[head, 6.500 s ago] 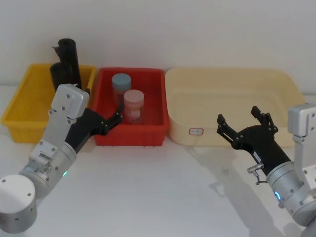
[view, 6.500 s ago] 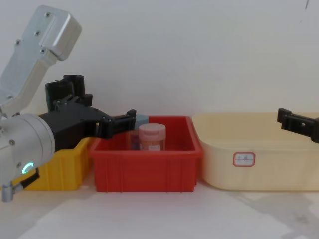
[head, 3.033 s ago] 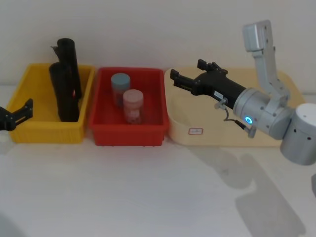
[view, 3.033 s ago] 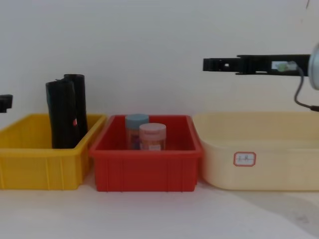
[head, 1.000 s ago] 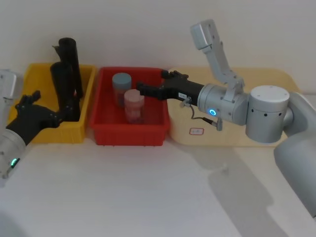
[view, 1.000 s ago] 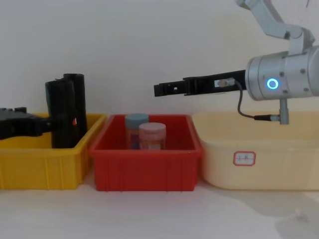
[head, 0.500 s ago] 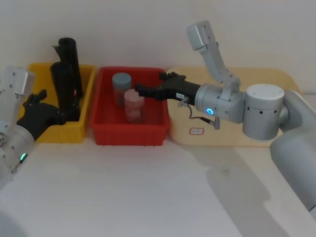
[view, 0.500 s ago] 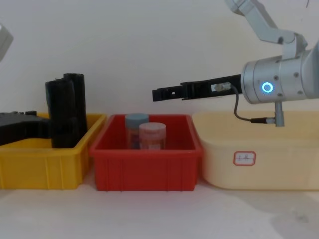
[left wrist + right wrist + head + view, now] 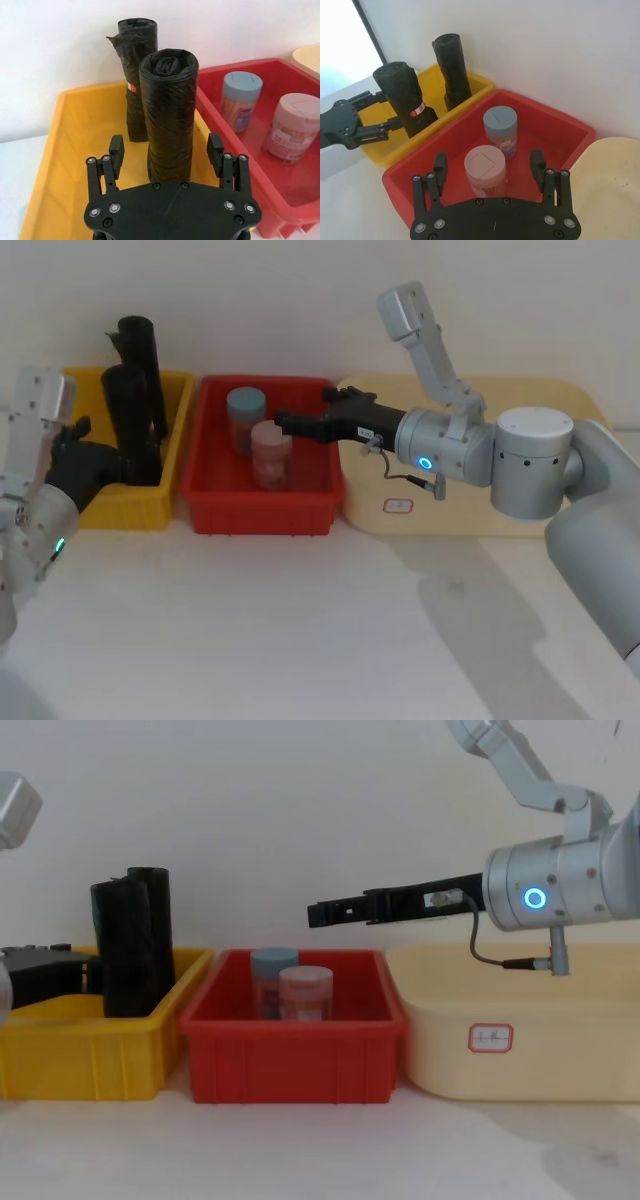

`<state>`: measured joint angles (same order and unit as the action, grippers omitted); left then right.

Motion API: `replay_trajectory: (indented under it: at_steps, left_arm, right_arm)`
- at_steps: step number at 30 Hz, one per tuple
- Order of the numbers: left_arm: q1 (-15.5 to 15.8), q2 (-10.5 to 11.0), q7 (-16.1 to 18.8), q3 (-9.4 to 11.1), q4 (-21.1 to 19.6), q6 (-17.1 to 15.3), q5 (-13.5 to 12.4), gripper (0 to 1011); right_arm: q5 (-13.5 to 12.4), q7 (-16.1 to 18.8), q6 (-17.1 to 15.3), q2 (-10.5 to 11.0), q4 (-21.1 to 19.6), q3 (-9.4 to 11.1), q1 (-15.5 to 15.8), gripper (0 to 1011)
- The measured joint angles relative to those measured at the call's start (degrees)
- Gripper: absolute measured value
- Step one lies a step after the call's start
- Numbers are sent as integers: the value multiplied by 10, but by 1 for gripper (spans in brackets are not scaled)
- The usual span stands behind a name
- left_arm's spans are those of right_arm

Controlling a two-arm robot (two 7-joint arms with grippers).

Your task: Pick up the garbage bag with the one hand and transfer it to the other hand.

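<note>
Garbage bag (image 9: pixel 169 115) stood upright in the yellow bin (image 9: pixel 75 130), beside a slimmer roll (image 9: pixel 136 75). Left tool (image 9: pixel 165 146) flanked the bag, its fingers (image 9: pixel 116 150) spread wide and clear of its sides. Right tool (image 9: pixel 488 161), likewise spread, hovered above two jars (image 9: pixel 485 167) in the red bin (image 9: pixel 555 135).

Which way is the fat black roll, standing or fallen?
Standing: the fat black roll rises straight from the yellow bin floor.

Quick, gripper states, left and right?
Left gripper: open, lined up on the garbage bag, holding nothing.
Right gripper: open, empty, above the red bin.
</note>
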<state>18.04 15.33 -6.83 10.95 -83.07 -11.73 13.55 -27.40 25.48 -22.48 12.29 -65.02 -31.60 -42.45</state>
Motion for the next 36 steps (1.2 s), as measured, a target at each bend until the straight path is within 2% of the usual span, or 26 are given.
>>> replay_trajectory:
  at_steps: [20,36]
  left_arm:
    - [35,-26,13,0,49,4,-18,1001]
    - [49,-30,-5,1,69,9,-24,1001]
  right_arm:
    - [-5,13,7,-3,34,-6,-15,1002]
    - [2,35,7,-26,100,-21,-46,1001]
